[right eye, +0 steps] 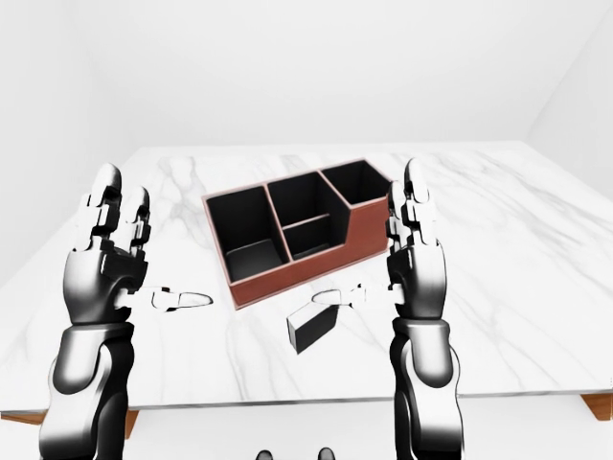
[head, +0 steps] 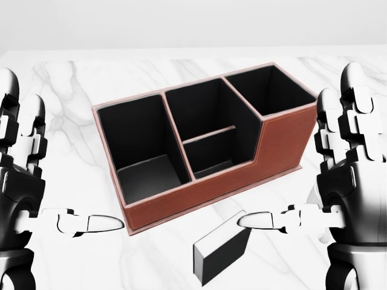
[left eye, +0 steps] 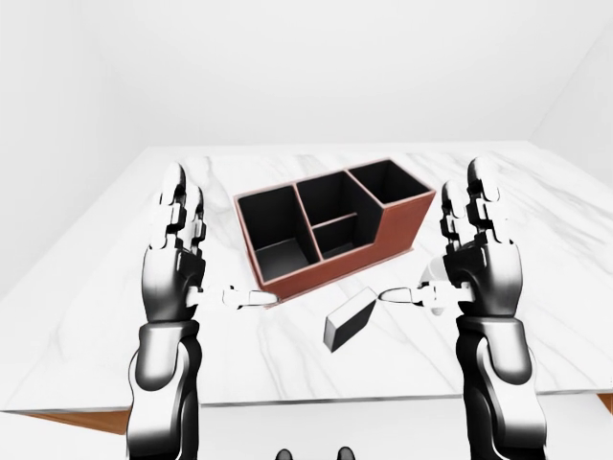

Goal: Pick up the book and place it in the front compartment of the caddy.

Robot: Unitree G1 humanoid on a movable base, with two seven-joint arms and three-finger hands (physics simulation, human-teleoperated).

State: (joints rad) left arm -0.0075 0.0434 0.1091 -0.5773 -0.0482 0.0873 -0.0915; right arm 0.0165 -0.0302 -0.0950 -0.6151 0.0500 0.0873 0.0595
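**Both hands raised and spread; book lying on the table below the caddy**

The book (head: 221, 255) is resting on the white marble table (left eye: 172, 182), at the lower centre of the head view. It is showing a dark cover and a pale page edge, and nothing is gripping it. It is sitting just below the long wall of the caddy (head: 205, 193), apart from it.

The caddy, brown outside and black inside, is standing skewed across the middle of the head view. It is showing one large compartment at its left, a middle section split by a low divider, and a taller compartment at the upper right. All of them are appearing empty.

The left hand (left eye: 172, 259) is standing upright at the left of the left-eye view, fingers pointing up and spread, thumb reaching toward the caddy's lower left corner. It is holding nothing.

The right hand (left eye: 482, 251) is mirroring it at the right, fingers up and apart. Its thumb tip is overlapping the book's upper right edge in the head view; whether it is touching, I cannot tell.
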